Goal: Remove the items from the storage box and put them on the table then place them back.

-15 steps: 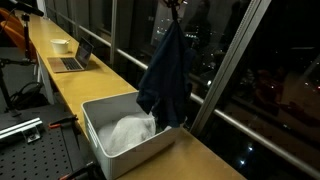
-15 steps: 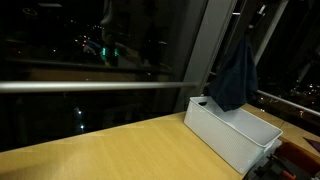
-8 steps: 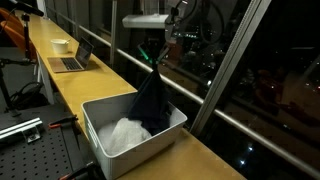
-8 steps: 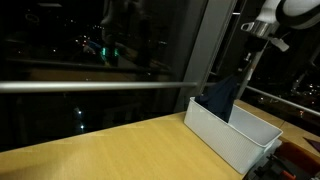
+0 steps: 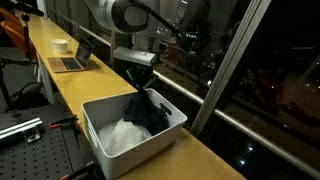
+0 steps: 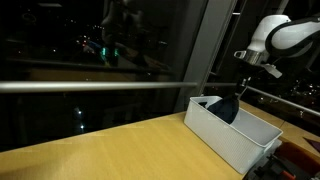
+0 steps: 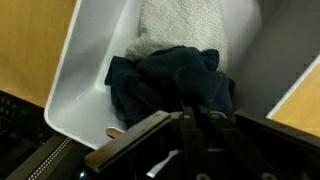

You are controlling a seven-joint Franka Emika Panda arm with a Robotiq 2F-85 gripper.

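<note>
Pinching the garment (image 5: 148, 110), the gripper (image 5: 139, 87) should sink it inside the box (image 5: 100, 150) beside the cloth (image 5: 120, 136) before letting go, so nothing drapes outside.

Wrist view, looking down into the storage box (image 7: 85, 80). White walls, rounded corner at lower left. Dark navy garment (image 7: 165, 80) lies heaped in the middle of the box, folds crumpled, and its upper edge overlaps a white cloth (image 7: 180, 25) that fills the far end. Gripper (image 7: 197, 118) enters from the bottom edge. Its fingers are drawn close together and navy fabric is bunched up between them. Yellowish table (image 7: 30, 45) shows left of the box and again at the right edge.
</note>
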